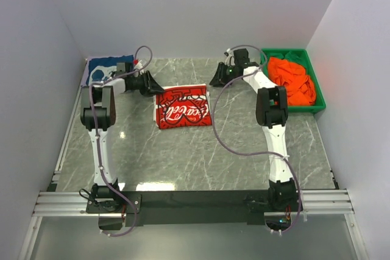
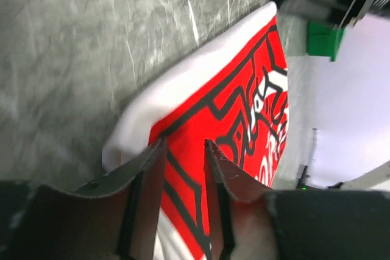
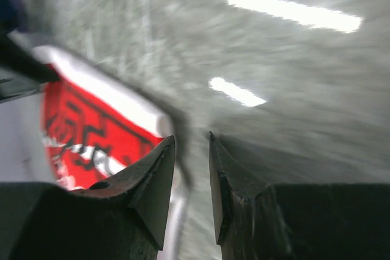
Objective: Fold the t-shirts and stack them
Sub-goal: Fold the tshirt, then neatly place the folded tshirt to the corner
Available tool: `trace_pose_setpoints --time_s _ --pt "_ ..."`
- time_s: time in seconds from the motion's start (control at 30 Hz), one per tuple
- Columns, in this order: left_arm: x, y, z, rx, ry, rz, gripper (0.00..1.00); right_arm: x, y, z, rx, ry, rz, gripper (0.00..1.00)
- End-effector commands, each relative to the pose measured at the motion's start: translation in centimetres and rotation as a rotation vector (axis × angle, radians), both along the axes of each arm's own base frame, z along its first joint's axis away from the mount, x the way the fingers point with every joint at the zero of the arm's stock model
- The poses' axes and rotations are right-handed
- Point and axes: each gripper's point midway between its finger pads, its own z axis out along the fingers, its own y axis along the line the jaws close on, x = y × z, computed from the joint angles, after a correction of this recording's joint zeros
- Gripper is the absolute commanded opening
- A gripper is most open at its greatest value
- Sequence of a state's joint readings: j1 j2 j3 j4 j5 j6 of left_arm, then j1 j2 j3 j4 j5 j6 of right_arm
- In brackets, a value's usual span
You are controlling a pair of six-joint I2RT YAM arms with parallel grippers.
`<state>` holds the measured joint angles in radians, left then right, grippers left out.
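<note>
The folded red t-shirt [image 1: 183, 109] is lying mid-table [image 1: 183, 162], long axis left to right. Its far-left corner is being overhung by the left gripper [image 2: 184, 144], narrowly parted and empty. The right gripper [image 3: 192, 137], likewise narrow and empty, is being kept just off the far-right corner, so the left is judged nearer.

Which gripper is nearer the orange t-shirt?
Right. The right gripper sits a short way left of the orange t-shirt; the left gripper is farther left, beyond the red t-shirt.
</note>
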<state>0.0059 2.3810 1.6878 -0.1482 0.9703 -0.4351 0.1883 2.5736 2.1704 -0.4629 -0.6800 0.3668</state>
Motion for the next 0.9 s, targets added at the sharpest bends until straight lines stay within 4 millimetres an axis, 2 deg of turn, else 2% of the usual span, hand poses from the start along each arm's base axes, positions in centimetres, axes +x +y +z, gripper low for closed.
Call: trace_pose_setpoints --time_s 0.0,0.03,0.07,0.1,0.13,0.17,0.2,0.23,0.27,0.3,0.33,0.37,0.4,0.43,0.47,0.5,0.53,0.57,0.6,0.63,0.67,0.73,0.8,0.83,0.87 --pt "-0.1 1.4 8.2 0.06 -0.223 -0.008 0.38 2.3 -2.5 5.5 -0.134 -0.21 0.013 0.37" --pt "-0.3 1.9 9.8 0.067 -0.258 0.001 0.4 2.3 -2.7 6.2 -0.165 -0.235 0.015 0.37" --pt "-0.6 2.2 11.1 0.081 -0.291 0.006 0.42 2.5 -2.8 8.4 -0.225 -0.311 0.022 0.36" --pt "-1.2 2.7 14.6 0.098 -0.358 0.022 0.43 2.4 -2.9 9.4 -0.259 -0.342 0.023 0.36" --pt "-0.9 4.2 16.0 0.144 -0.398 0.071 0.44 1.8 -3.0 9.5 -0.302 -0.354 0.03 0.36" --pt "-1.3 5.0 16.8 0.175 -0.419 0.103 0.48 0.8 -1.8 12.3 -0.346 -0.442 0.077 0.36" --pt "-2.1 5.9 20.4 0.206 -0.504 0.14 0.52 0.2 -1.2 13.3 -0.38 -0.49 0.105 0.37" --pt "-1.9 8.0 21.5 0.283 -0.553 0.207 0.7 -1.5 -0.8 14.5 -0.409 -0.524 0.136 0.38" --pt "-2.4 9.0 21.9 0.322 -0.567 0.242 0.74 -3.1 1.7 14.7 -0.464 -0.584 0.218 0.42" --pt "-3.3 10.6 25.1 0.354 -0.647 0.304 0.78 -4.3 2.7 15.0 -0.493 -0.607 0.258 0.43" --pt "-3.6 11.7 26.0 0.361 -0.658 0.361 0.84 -5.9 3.8 14.3 -0.52 -0.61 0.307 0.43" --pt "-4.2 12.7 26.0 0.365 -0.65 0.407 0.99 -7.2 4.7 15.3 -0.549 -0.652 0.351 0.44" --pt "-5.0 14.5 27.8 0.372 -0.677 0.477 0.99 -9.4 7.1 15.0 -0.575 -0.662 0.414 0.45" --pt "-5.3 15.5 28.1 0.343 -0.62 0.566 0.99 -10.6 7.9 14.7 -0.594 -0.665 0.448 0.45" --pt "-5.1 18.4 28.1 0.396 -0.56 0.734 1.0 -11.7 8.8 14.9 -0.606 -0.677 0.489 0.45" --pt "-5.9 20.3 28.6 0.398 -0.527 0.812 0.99 -13.4 9.7 14.2 -0.616 -0.655 0.547 0.45" --pt "-6.4 21.0 28.5 0.389 -0.503 0.828 1.0 -15.4 11.8 14.0 -0.593 -0.664 0.617 0.45" --pt "-6.9 20.4 28.7 0.352 -0.5 0.768 0.99 -16.6 12.9 13.7 -0.585 -0.665 0.647 0.46" --pt "-7.2 21.5 28.3 0.353 -0.478 0.771 0.99 -17.6 13.8 13.3 -0.584 -0.664 0.667 0.45" --pt "-7.5 21.8 28.0 0.354 -0.455 0.766 0.96 -19.2 15.6 12.8 -0.594 -0.681 0.702 0.44" --pt "-8.0 21.9 27.2 0.352 -0.404 0.759 0.91 -19.9 16.4 11.8 -0.615 -0.679 0.72 0.42" --pt "-8.7 22.7 25.8 0.344 -0.348 0.767 0.91 -21.5 18.4 9.5 -0.665 -0.681 0.763 0.41" --pt "-9.4 22.8 25.2 0.336 -0.33 0.755 0.92 -21.9 19.7 8.7 -0.678 -0.683 0.772 0.4" --pt "-9.7 22.7 24.7 0.349 -0.327 0.738 0.95 -22.0 20.2 6.9 -0.69 -0.658 0.784 0.4" --pt "-9.9 22.5 24.4 0.353 -0.325 0.723 0.96 -22.3 20.7 6.5 -0.702 -0.652 0.779 0.4"
